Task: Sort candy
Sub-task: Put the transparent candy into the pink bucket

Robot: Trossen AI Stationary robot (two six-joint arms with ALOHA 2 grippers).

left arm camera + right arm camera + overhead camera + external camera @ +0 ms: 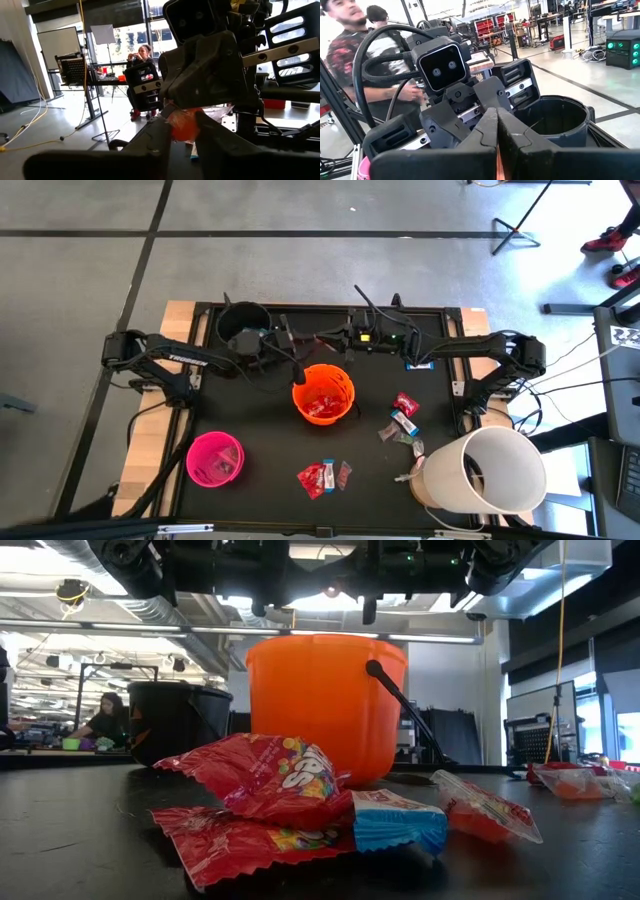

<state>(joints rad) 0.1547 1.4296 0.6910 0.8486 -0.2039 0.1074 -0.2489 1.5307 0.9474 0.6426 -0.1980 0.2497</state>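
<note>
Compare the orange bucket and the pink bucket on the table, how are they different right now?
The orange bucket sits near the middle of the table, while the pink bucket sits toward the front on the left arm's side. The orange one looks larger than the pink one. The orange one holds red packets; what lies in the pink one is too unclear to tell. Both stand upright with open tops on the dark tabletop.

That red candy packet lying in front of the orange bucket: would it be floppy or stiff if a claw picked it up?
Probably floppy: the red candy packet is crinkled film, so it would likely sag and bend. Its glossy wrapper looks slippery. It lies flat across another packet, so it should slide, not roll.
</note>
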